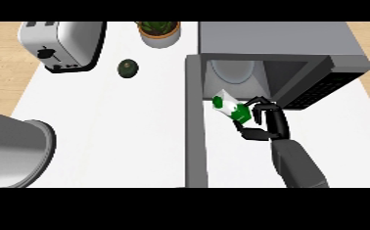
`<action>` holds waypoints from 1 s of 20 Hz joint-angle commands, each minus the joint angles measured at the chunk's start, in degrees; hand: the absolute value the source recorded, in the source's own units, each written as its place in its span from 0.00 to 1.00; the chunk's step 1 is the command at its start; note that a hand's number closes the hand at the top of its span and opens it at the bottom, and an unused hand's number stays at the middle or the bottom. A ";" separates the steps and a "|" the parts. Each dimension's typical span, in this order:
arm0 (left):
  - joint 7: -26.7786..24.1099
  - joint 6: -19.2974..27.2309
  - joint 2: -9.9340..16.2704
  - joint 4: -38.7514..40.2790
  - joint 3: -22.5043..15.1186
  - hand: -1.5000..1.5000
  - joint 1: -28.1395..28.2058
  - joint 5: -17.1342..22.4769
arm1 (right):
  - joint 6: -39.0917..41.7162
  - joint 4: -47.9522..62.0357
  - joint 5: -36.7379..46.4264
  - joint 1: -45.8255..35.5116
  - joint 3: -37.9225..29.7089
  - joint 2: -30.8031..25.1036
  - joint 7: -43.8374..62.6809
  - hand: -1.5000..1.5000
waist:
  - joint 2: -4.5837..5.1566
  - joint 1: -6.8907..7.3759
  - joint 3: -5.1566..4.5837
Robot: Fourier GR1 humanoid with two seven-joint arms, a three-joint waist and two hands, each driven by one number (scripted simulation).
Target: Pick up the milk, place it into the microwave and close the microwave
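Head view looks steeply down on a white counter [108, 126]. Near the right of the middle, the right hand [266, 121] comes up from the lower edge on a grey forearm [298, 165]. Its black fingers [260, 102] and thumb are curled round a milk carton [231, 106], which is white with green patches. The carton is tilted, its upper end pointing up and to the left, and it sits just in front of the microwave's open mouth, between the hand and the door.

The microwave [278, 38] stands at the upper right, a grey box seen from above. Its door [195, 121] is swung fully open and shows edge-on as a long grey strip running down the counter from the microwave's left corner. Inside the opening, a pale round plate [235, 70] lies on the floor of the oven. The dark control panel [325, 87] sits to the right of the opening.

At the upper left stands a silver toaster [61, 45]. Just to its right, apart from it, lies a dark green avocado [128, 68]. A potted plant [159, 32] sits at the top, between the toaster and the microwave. A grey rounded object [25, 150] fills the left edge; what it is cannot be told.
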 commanded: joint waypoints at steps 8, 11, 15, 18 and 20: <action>2.21 -0.70 -3.31 -1.96 -0.91 0.00 -2.43 -4.25 | -2.39 3.27 0.04 -12.01 -0.90 -4.80 7.18 1.00 | 0.32 0.59 0.03; 1.47 -5.06 -2.81 3.87 -1.14 0.00 -3.90 -5.30 | -4.83 4.62 0.02 -16.89 -1.48 -5.07 11.05 1.00 | 0.55 0.93 0.01; 2.95 -0.84 0.06 2.57 -1.09 0.00 -6.06 -3.74 | -2.49 6.73 0.30 -21.06 -1.71 -9.07 14.81 1.00 | 0.82 1.63 0.06; 2.89 -0.60 0.70 2.68 -1.82 0.00 -7.54 -3.10 | -5.39 8.35 1.06 -20.56 -1.52 -8.37 13.39 1.00 | 1.54 2.88 0.16; 1.90 -1.61 0.25 4.30 -1.90 0.00 -9.22 -4.83 | -7.58 8.34 2.13 -22.88 -0.80 -9.31 15.03 1.00 | 1.83 3.27 0.14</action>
